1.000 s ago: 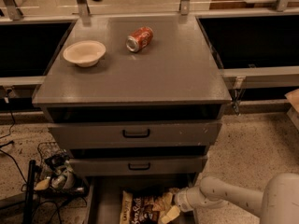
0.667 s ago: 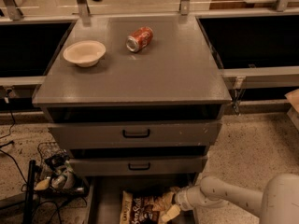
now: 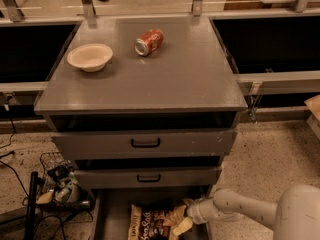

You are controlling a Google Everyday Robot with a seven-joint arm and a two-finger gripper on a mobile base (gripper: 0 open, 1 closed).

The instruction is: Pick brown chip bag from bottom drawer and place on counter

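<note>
Little had moved in the past second: the gripper (image 3: 186, 218) sat at the same spot against the right end of the brown chip bag (image 3: 150, 223), and the bag lay where it had, flat on the floor of the open bottom drawer (image 3: 112, 214), directly below the middle drawer (image 3: 149, 178). The red soda can (image 3: 149, 42) and the pale bowl (image 3: 89, 57) on the counter (image 3: 175, 79) had not stirred either.

The white arm (image 3: 240, 211) reached in low from the right, and the gripper met the bag at its tan edge. Whether the claw was spread or already pinching the crinkled film, we could not tell from this angle.

We judged the step in hand to be securing the grasp. To do it well, we thought the claw should bite a good fold of the bag, not just its slippery edge. The lift should first draw outward, clear of the overhanging middle drawer front, before rising. The near part of the counter, in front of the can and the bowl, looked the safest place to set the bag down.
</note>
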